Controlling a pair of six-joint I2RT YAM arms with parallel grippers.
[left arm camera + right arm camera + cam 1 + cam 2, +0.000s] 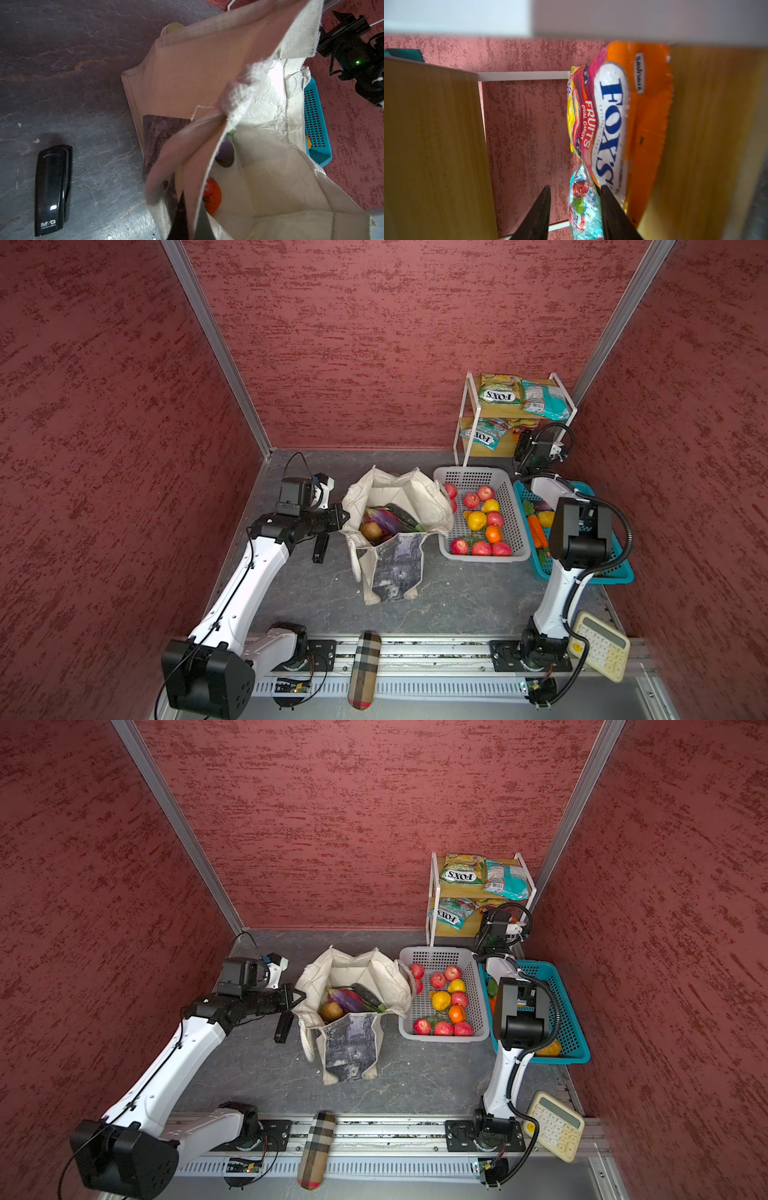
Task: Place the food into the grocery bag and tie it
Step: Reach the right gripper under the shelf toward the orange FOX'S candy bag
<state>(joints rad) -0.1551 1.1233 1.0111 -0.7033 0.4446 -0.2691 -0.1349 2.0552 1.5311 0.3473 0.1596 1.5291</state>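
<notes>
My left gripper [191, 207] was clamped tight on the bag [397, 568], pinching the cloth rim on its left side. The bag stood open mid-table, just beside the white basket [513, 506], with food [386, 520] inside it. My right gripper [576, 187] sat inside the lower tier of the shelf [505, 410]. Its jaws were partly apart either side of a pale blue packet [583, 207], not closed on it, and an orange packet [648, 116] lay just beside.
</notes>
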